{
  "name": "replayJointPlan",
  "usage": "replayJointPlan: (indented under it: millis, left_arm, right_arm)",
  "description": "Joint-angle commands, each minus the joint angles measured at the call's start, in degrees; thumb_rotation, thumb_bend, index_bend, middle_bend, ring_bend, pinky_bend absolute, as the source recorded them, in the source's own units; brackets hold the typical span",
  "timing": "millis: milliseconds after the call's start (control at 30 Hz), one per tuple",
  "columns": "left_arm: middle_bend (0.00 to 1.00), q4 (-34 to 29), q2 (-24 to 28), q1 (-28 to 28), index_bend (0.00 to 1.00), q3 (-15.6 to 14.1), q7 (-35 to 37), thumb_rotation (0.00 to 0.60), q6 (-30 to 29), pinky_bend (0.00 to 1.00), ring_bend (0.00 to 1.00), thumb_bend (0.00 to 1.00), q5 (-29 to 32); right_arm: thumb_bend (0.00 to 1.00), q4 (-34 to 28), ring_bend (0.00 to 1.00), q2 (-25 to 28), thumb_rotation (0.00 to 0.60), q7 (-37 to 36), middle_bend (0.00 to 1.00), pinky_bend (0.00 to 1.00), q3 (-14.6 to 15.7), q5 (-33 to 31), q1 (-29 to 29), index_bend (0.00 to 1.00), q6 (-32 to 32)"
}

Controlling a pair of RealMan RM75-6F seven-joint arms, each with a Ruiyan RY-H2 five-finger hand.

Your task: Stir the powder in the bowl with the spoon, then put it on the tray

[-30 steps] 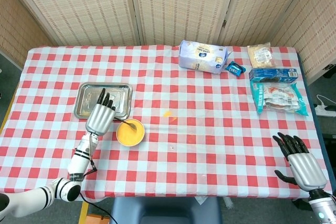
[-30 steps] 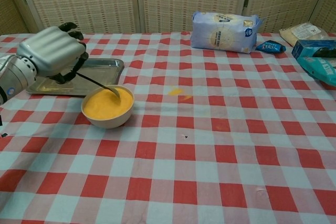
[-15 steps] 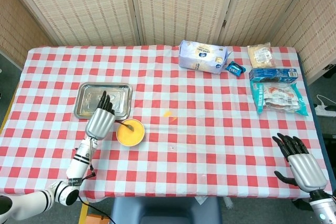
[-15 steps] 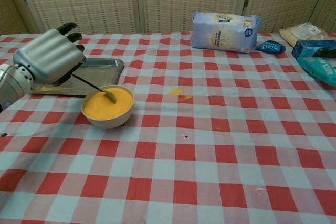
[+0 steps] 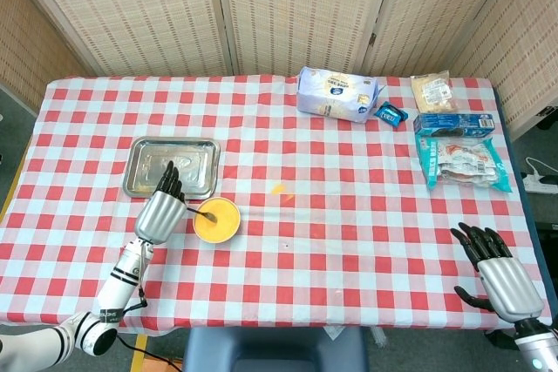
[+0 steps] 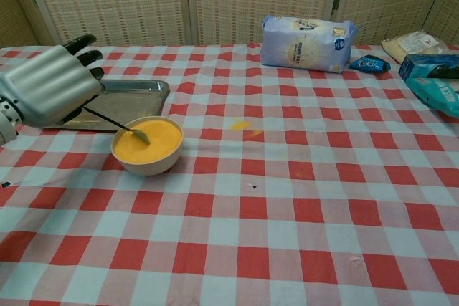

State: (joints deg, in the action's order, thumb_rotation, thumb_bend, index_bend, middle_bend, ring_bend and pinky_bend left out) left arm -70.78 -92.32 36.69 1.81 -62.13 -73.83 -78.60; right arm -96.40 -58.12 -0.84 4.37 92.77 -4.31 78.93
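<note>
- The table [image 5: 349, 215] has a red and white checked cloth on it.
- The left hand [image 6: 46, 91] is at the left side of the table, in front of the tray and left of the bowl. It holds the spoon by its thin handle. I cannot see well which fingers pinch the handle, since the back of the hand hides them. The dark fingertips [image 5: 169, 176] point toward the tray.
- The right hand [image 5: 501, 272] is at the near right corner, well apart from everything. Its fingers are spread and it holds nothing.
- The tray [image 5: 144, 182] is a shiny metal one, just behind the bowl.
- A white bag [image 6: 305, 43] lies at the back of the table. More packets [image 5: 458, 150] lie at the far right.
- The bowl [image 6: 147, 163] is full of yellow powder [image 6: 154, 142].
- The spoon [image 6: 122, 126] tilts down, with its tip in the powder near the bowl's left side.
- A little yellow spill [image 6: 242, 125] sits on the cloth, right of the bowl.
</note>
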Motion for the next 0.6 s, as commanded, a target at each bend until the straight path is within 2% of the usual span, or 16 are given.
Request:
replayJointPlan:
  millis: [33,200,467,600]
  left_arm:
    - [0.33,-1.14,0.71,-0.46,0.77,-0.31,-0.29,0.600,-0.46,0.03,0.12,0.93,-0.79]
    - [0.33,-2.93,1.78,-1.20,0.77,-0.36,-0.18,0.600,-1.03,0.03,0.12,0.93,-1.75]
    - [0.33,-7.06,3.85,-1.87,0.77,1.97,4.01,0.600,-1.38,0.03,0.12,0.93,-1.03]
    - [0.33,-9.14,5.08,-2.28,0.77,2.05,4.38,0.600,-0.79,0.03,0.12,0.93,-0.67]
  right_arm:
    - [0.15,-0.02,0.00,0.02,0.600,-0.03,0.00,0.00,0.04,0.10,0.04,0.00,0.09]
    - [0.15,-0.08,0.00,0.08,0.600,-0.02,0.00,0.00,0.23,0.47,0.10,0.00,0.18]
    - [0.15,-0.16,0.00,0.10,0.600,0.02,0.00,0.00,0.36,0.79,0.19,0.00,0.39]
    - [0.15,-0.09,0.00,0.07,0.600,0.07,0.00,0.00,0.36,0.71,0.16,0.00,0.24]
